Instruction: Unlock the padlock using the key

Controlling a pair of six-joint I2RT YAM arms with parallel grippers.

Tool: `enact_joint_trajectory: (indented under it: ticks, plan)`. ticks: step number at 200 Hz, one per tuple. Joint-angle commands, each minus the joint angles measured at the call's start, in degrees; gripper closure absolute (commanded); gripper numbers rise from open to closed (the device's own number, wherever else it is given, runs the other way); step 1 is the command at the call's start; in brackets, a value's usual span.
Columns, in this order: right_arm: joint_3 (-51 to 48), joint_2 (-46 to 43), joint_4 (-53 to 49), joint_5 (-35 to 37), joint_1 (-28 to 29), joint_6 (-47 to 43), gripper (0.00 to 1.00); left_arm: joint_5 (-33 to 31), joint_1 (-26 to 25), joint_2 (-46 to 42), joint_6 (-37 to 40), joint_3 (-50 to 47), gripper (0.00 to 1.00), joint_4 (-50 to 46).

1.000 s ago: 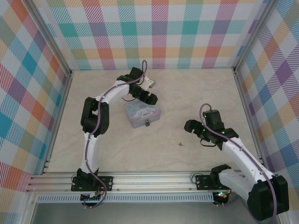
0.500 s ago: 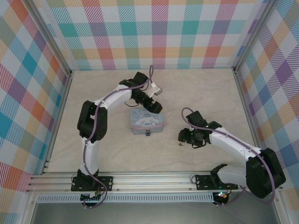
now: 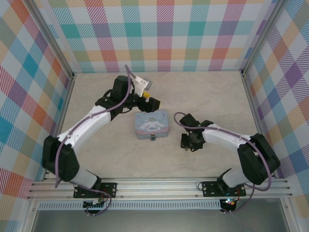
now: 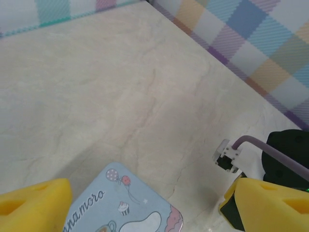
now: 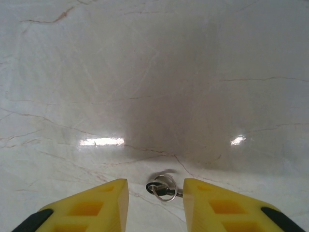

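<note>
The key (image 5: 164, 187), a small dark key on a silver ring, lies flat on the marble floor. My right gripper (image 5: 155, 193) straddles it, open, with a gap between the key and only the left yellow finger. From above, that gripper (image 3: 187, 144) points down at the floor, right of the tin. The tiny padlock (image 3: 152, 137) hangs at the front edge of the pale blue cartoon tin (image 3: 151, 124). My left gripper (image 3: 152, 104) hovers just behind the tin. In its wrist view it (image 4: 153, 195) is wide open and empty above a corner of the tin (image 4: 130, 208).
Checked walls enclose the marble floor on three sides. An aluminium rail (image 3: 154, 186) runs along the near edge. The right arm's wrist (image 4: 285, 150) shows beyond the tin in the left wrist view. Bare floor lies left of the tin and at the back right.
My right gripper has swung left and down onto the key, and its fingers have narrowed around it. My left arm has risen and swung its elbow left, its gripper staying behind the tin.
</note>
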Motion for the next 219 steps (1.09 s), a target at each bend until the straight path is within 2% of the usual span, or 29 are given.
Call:
enact_joint_trajectory:
  ticks: [1, 21, 52, 126, 219]
  plan:
    - [1.83, 1.47, -1.21, 1.38, 0.64, -0.29, 0.66, -6.33, -0.27, -5.57, -7.62, -8.07, 0.12, 7.31]
    - [2.16, 2.27, -1.74, 1.56, 0.9, -0.2, 0.67, -8.21, -0.27, -10.3, -11.26, -14.69, 0.11, 9.71]
    - [2.03, 2.42, -2.44, 2.03, 1.08, -0.12, 0.66, -11.08, -0.35, -14.1, -13.3, -19.42, 0.1, 9.63]
    - [1.16, 3.77, -1.59, 1.24, 1.43, 0.76, 0.67, -12.1, -0.36, -13.95, -12.43, -16.82, 0.1, 8.54]
    - [1.68, 4.18, -1.3, 0.71, 2.13, 0.68, 0.85, -13.35, -0.46, -14.49, -11.45, -16.45, 0.09, 6.85]
